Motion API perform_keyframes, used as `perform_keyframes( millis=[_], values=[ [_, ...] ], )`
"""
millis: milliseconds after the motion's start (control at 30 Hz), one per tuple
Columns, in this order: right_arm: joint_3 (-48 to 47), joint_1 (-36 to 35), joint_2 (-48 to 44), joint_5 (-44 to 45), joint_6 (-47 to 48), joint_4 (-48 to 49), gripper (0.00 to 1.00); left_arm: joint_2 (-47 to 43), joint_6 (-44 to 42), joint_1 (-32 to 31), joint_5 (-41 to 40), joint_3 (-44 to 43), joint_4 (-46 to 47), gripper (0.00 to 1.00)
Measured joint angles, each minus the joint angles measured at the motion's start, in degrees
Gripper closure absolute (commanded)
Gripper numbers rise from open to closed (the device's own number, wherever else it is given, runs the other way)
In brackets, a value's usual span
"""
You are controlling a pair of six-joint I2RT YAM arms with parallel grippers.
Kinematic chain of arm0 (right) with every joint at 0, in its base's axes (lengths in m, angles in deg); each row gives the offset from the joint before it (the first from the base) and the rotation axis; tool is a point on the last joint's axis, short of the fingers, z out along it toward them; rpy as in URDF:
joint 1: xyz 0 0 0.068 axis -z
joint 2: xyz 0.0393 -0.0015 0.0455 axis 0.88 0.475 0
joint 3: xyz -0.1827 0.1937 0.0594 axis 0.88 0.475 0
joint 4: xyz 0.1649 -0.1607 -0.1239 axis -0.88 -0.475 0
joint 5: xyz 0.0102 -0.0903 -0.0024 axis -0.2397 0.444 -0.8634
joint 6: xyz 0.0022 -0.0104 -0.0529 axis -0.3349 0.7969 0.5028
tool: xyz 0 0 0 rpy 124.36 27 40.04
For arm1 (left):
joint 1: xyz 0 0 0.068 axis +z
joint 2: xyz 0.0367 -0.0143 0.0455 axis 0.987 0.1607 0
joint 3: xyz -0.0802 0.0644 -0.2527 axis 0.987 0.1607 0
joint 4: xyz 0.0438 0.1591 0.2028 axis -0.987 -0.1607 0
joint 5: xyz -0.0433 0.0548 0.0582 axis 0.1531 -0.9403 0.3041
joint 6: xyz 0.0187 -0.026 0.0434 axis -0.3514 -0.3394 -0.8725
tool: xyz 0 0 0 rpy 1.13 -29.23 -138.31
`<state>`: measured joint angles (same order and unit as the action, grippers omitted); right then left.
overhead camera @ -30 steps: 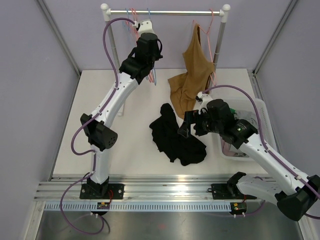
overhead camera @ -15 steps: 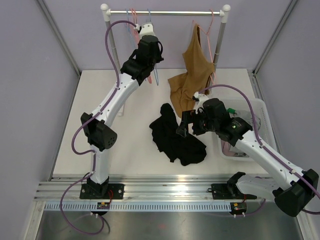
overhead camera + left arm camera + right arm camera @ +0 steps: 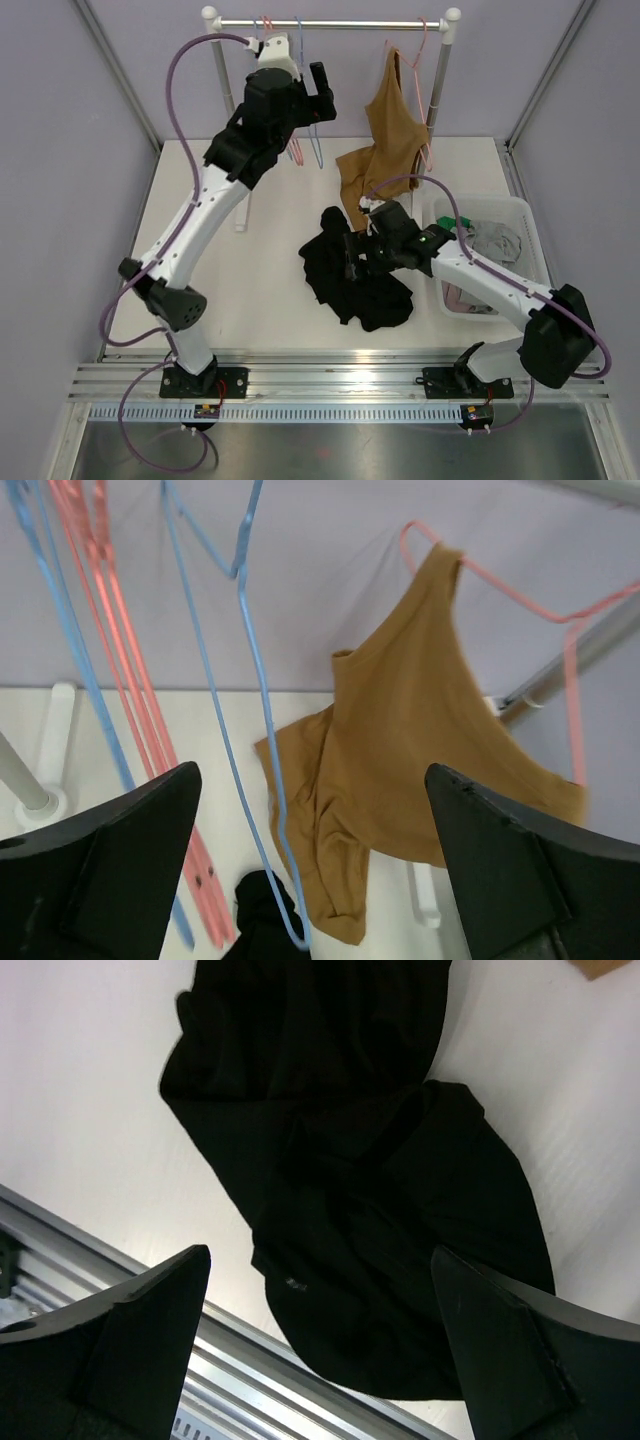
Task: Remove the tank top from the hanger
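Top external | bin [image 3: 490, 201]: grey garment [image 3: 497, 240], green item [image 3: 462, 224] | tank top [image 3: 388, 125] hung

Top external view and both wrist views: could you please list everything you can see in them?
tank top: one, brown, sagging from the right-hand hanger
pink hanger: one, pink, right end of the rail, carrying the tank top
spare hangers: several, pink and blue, left part of the rail
rail: one, metal bar on white posts, far edge of the table
black garment: one, black, crumpled mid-table
bin: one, clear plastic, right side of the table
clothes: a few, grey and pink, inside the bin
table: one, white
left claw: one, black, open, raised beside the spare hangers
right claw: one, black, open, above the black garment
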<state>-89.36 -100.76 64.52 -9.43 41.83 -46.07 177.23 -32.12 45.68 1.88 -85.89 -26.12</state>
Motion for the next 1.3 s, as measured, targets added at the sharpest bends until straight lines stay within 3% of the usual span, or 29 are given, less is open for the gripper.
perform_keyframes(
  millis=[167,367,433,500,533,600,767,900,1100,1300],
  values=[
    [-0.8,-3.6,7.6,2.7,-0.1,0.5,0.00,-14.3,0.0,-1.4,0.7,7.9,1.3,0.01],
    [-3.3,-6.1,19.1,7.3,-0.5,1.0,0.03,-33.0,0.0,-1.3,0.8,23.8,3.8,0.01],
    [-3.5,-6.6,22.4,7.9,-0.5,1.7,0.22,-38.8,0.0,-1.4,0.5,29.6,3.2,0.01],
    [-4.1,-7.0,24.2,9.5,-0.1,1.9,0.52,-44.4,0.2,-1.4,-0.4,36.1,2.4,0.01],
    [-4.3,-7.0,24.2,9.5,0.0,2.6,0.75,-47.1,0.3,-1.4,-1.1,39.1,1.7,0.01],
    [-4.3,-7.1,24.5,9.6,-0.3,3.8,0.99,-51.9,0.7,-1.4,-2.1,44.7,0.4,0.01],
    [-4.3,-7.5,21.6,11.6,-0.5,2.6,1.00,-62.9,1.0,-1.4,-4.0,55.9,-5.2,0.01],
    [-6.7,-7.7,11.4,17.7,-0.9,-5.6,1.00,-68.9,-0.1,-1.4,-5.6,60.4,-7.7,0.01],
    [-23.0,-7.7,-3.3,28.2,-1.9,-18.2,1.00,-74.9,-1.7,-1.4,-8.0,66.1,-9.7,0.01],
    [-37.8,-4.1,-8.9,39.8,-3.5,-32.3,1.00,-75.6,-2.1,-1.4,-9.1,67.7,-10.0,0.01]
  ],
)
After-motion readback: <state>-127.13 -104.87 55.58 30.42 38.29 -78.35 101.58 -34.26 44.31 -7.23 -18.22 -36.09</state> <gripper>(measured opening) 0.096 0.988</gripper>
